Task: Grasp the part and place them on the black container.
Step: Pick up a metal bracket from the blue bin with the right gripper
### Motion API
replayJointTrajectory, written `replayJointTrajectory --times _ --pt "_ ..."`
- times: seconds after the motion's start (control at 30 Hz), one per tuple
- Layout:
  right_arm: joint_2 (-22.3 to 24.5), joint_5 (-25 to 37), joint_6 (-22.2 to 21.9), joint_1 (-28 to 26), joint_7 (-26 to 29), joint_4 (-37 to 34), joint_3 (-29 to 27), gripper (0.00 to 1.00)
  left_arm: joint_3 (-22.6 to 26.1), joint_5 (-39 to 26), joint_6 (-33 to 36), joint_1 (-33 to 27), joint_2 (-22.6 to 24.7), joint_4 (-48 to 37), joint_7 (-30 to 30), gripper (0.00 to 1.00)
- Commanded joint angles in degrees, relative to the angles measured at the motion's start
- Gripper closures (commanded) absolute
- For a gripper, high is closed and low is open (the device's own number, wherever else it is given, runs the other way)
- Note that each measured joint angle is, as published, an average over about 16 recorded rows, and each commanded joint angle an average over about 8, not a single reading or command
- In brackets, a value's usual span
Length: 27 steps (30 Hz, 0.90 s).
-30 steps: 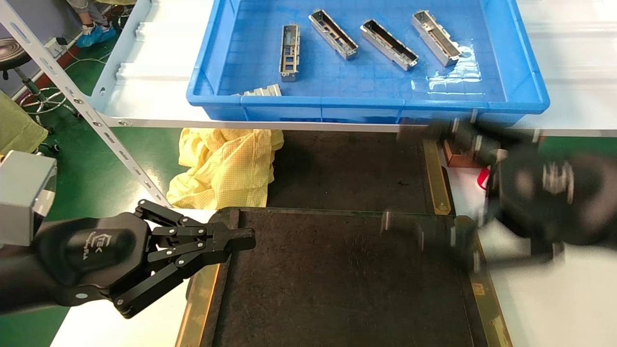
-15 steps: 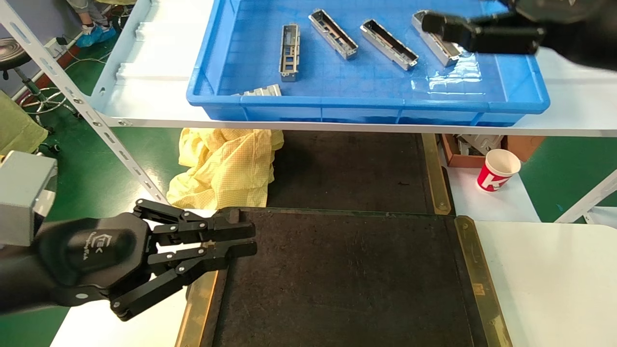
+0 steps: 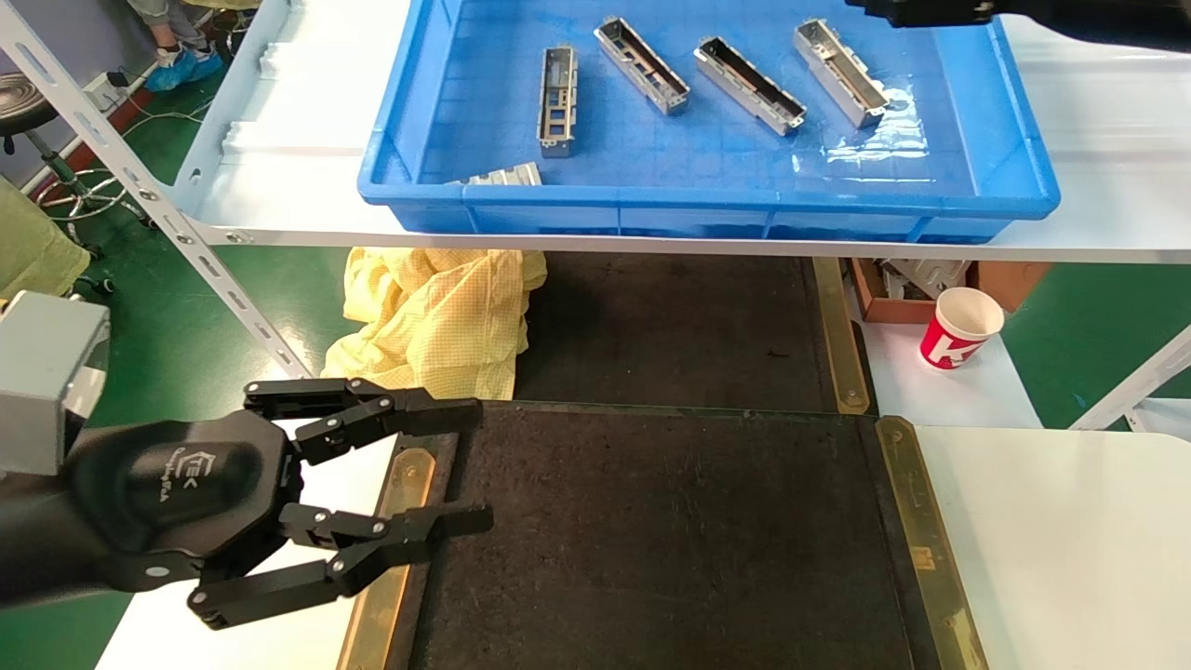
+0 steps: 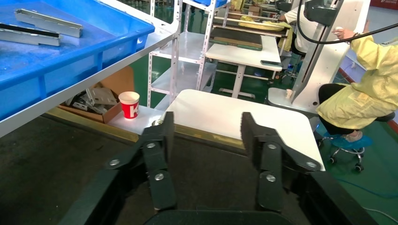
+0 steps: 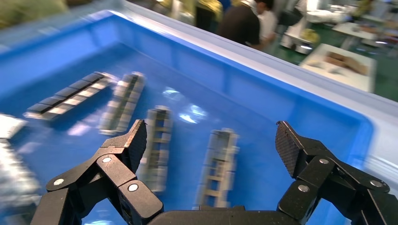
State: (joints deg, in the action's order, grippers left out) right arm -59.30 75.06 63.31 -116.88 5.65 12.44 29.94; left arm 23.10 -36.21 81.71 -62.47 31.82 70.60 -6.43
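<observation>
Several silver-grey parts lie in the blue crate [image 3: 707, 197] on the white shelf; the rightmost part [image 3: 840, 73] is nearest my right arm. My right gripper [image 3: 916, 11] only just shows at the head view's top edge. In its wrist view the right gripper [image 5: 211, 131] is open and empty above the crate floor, with two parts [image 5: 218, 159] below the gap between the fingers. The black container [image 3: 651, 540] lies flat in front, with brass strips [image 3: 916, 530] along its sides. My left gripper [image 3: 479, 463] is open and empty over its left edge, as its wrist view shows [image 4: 206, 122].
A crumpled yellow cloth [image 3: 437, 316] lies behind the tray's left corner. A red-and-white paper cup [image 3: 960, 328] and a cardboard box [image 3: 893, 279] stand at the right under the shelf. A second black mat [image 3: 670, 326] lies farther back. A slanted metal upright [image 3: 140, 191] is at the left.
My right arm has risen from beside the tray's right edge to over the blue crate. My left gripper has opened from nearly shut.
</observation>
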Motion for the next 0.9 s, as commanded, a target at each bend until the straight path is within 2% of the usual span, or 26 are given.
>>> replayJointTrajectory --times 0.03,0.47,0.53,0.57,0.73,0.8,0.83,0.9 --pt "-1.52 1.35 -3.24 -1.21 -1.17 -2.48 0.61 0.00 0.00 0.00 0.00 0.00 0.00 0.00 0.00 0.00" --pt "-6.89 4.59 -9.31 -2.46 -4.11 -9.75 2.70 0.00 0.00 0.00 0.00 0.00 0.00 0.00 0.00 0.00" --pt "-7.45 4.96 -10.00 -2.41 -4.30 -10.37 2.95 0.05 0.00 0.00 0.00 0.00 0.00 0.00 0.00 0.00" --pt "-7.69 5.15 -10.31 -2.38 -4.40 -10.64 3.09 0.13 0.00 0.00 0.00 0.00 0.00 0.00 0.00 0.00" --pt "-8.44 5.94 -11.59 -2.15 -4.84 -11.59 3.62 0.75 0.00 0.00 0.00 0.00 0.00 0.00 0.00 0.00" --pt "-8.60 6.06 -11.93 -2.05 -4.93 -11.83 3.70 0.95 0.00 0.00 0.00 0.00 0.00 0.00 0.00 0.00" --pt "-8.67 6.09 -12.05 -2.00 -4.97 -11.92 3.73 1.00 0.00 0.00 0.00 0.00 0.00 0.00 0.00 0.00" --pt "-8.79 6.11 -12.18 -1.90 -5.02 -12.05 3.74 1.00 0.00 0.00 0.00 0.00 0.00 0.00 0.00 0.00"
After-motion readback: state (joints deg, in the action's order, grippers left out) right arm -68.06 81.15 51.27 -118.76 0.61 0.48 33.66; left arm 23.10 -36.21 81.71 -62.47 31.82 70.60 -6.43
